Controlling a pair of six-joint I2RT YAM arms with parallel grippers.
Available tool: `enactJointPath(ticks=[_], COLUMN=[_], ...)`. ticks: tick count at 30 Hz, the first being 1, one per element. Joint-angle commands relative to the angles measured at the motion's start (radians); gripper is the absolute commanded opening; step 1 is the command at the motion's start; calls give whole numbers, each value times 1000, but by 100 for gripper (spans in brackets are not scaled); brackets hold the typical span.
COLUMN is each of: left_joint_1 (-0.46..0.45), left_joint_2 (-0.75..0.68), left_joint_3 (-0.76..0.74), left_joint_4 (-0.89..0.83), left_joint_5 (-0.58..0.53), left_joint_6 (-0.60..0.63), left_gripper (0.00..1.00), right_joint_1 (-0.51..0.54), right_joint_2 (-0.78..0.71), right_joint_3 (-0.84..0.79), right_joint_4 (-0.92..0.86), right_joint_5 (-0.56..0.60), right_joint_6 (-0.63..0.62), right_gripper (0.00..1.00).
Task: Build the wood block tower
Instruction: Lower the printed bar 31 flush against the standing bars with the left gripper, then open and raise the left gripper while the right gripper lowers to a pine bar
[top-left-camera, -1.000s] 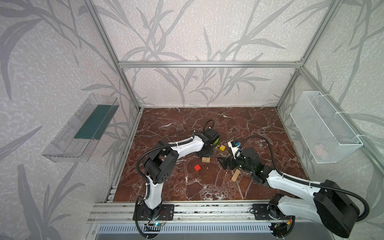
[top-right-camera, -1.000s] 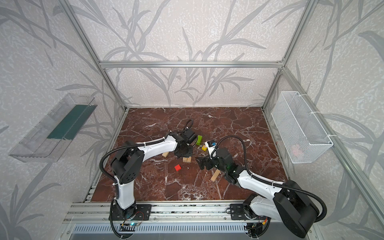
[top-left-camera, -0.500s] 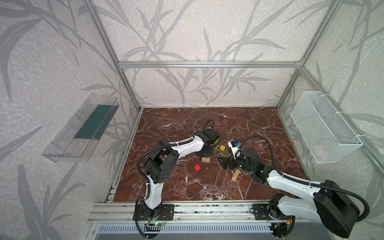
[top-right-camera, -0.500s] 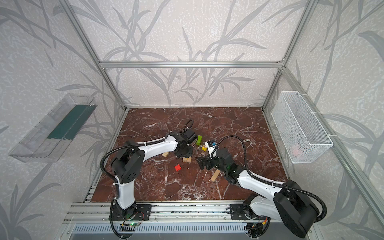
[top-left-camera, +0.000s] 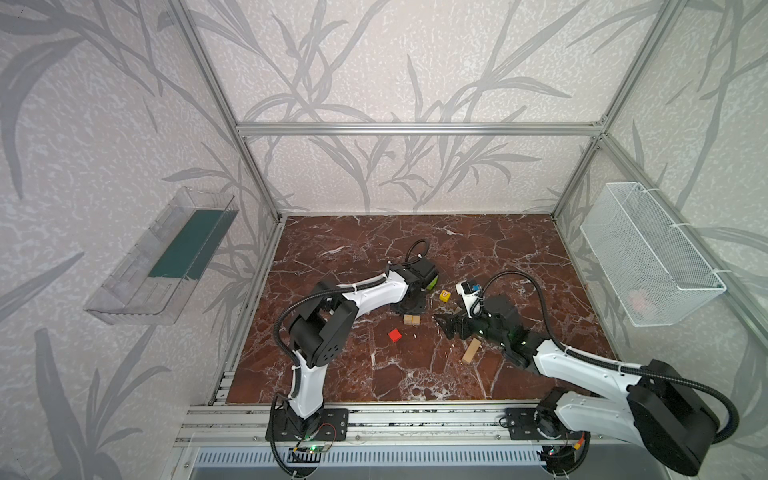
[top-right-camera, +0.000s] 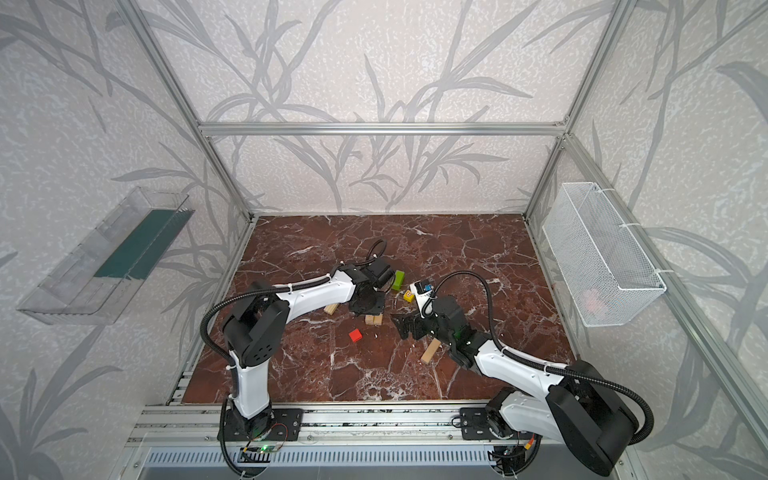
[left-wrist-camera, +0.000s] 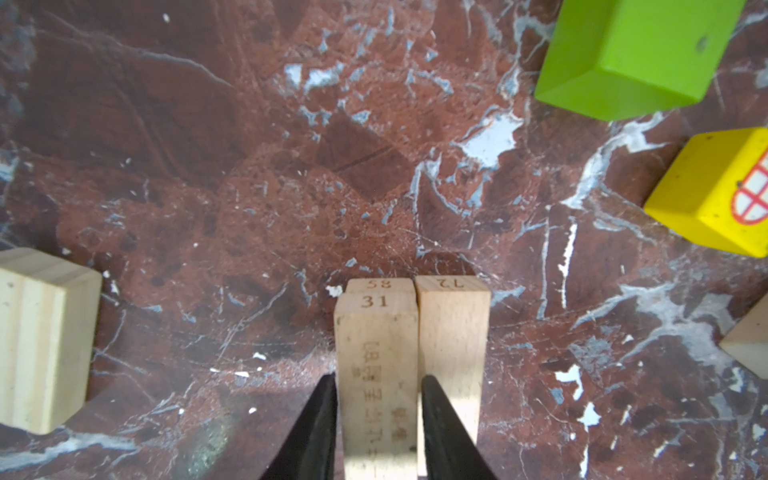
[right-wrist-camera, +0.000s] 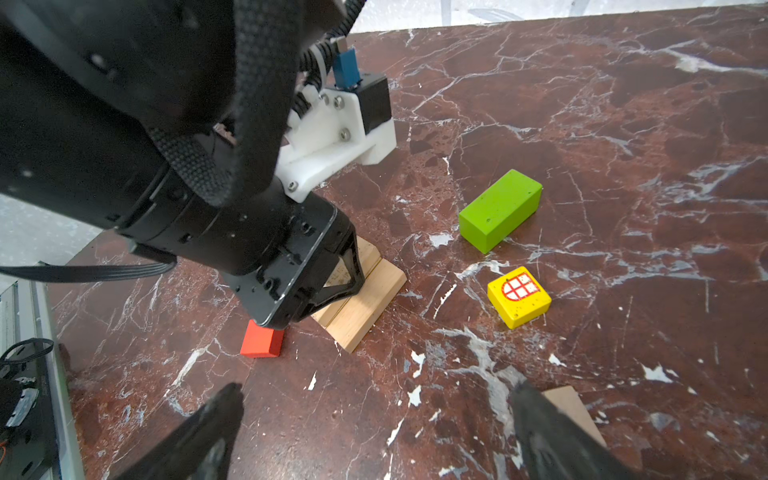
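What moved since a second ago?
Nothing moved that I can see. The left gripper still straddles the top plank, which lies on a lower plank; whether it has let go is unclear. The right gripper stays open, empty. The red cube, yellow cube and green bar lie where they were.

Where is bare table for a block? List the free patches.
Free: the table from the green bar to the back wall; the front strip from the red cube and loose plank to the rail. Crowded: the middle, around the plank stack, yellow cube, left claw and right claw.
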Motion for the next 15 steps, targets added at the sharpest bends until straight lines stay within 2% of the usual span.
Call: enactJointPath(ticks=[1,15], left_joint_1=[-3,-4], left_joint_2=[-2,-81], left_joint_3=[31,19], left_joint_4=[-28,-20], left_joint_5=[-18,-2], left_joint_6=[-10,-19], left_gripper=[37,50], right_joint_1=[-7,-7], right_joint_2=[-13,-20], right_joint_3=[-9,-8], right_joint_4=[16,3], right_joint_5=[4,12], right_joint_6=[7,12], right_gripper=[99,99])
